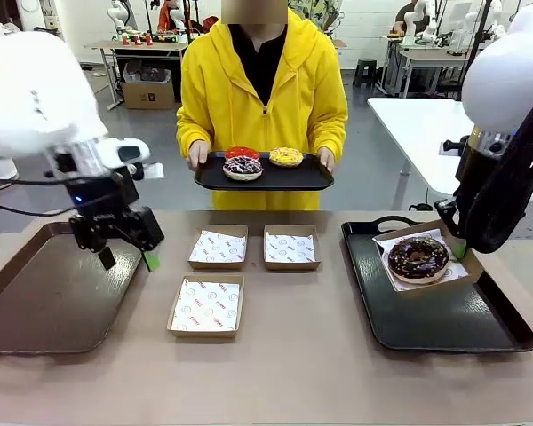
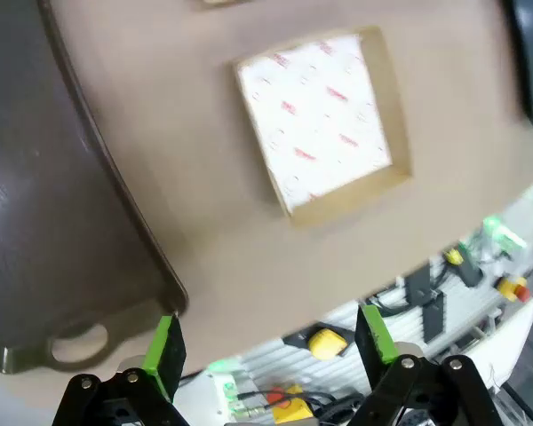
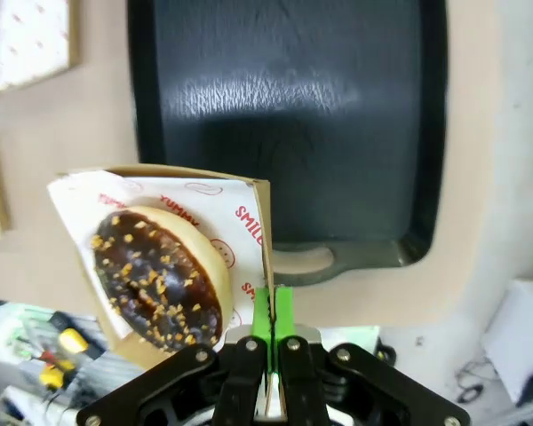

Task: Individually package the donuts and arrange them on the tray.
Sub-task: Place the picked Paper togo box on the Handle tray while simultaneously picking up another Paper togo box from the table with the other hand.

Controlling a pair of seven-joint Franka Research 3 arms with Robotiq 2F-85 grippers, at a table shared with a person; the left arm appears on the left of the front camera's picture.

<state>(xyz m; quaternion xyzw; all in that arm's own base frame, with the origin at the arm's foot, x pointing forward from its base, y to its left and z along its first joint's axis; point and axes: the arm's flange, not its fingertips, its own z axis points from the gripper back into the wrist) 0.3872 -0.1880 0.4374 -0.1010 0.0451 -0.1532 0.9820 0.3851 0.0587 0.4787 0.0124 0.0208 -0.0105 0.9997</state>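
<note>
The right pincer [image 3: 271,306] is clamped on the rim of a box [image 3: 186,174] holding the chocolate donut [image 3: 155,275], seemingly held above the black tray [image 3: 284,106]. The left pincer [image 2: 271,342] is held open. Three donuts [image 1: 242,167] are carried on the person's tray [image 1: 311,180].

Red print on the white paper [image 3: 240,222] lining the box [image 3: 160,170] reads "SMILE" just right of the chocolate donut [image 3: 155,275], and a word like "YUMMY" above the donut. Up and right of the donut, the white arm [image 1: 515,75] bears "FR". Print on the other papers [image 1: 206,306] is too small to read.
</note>
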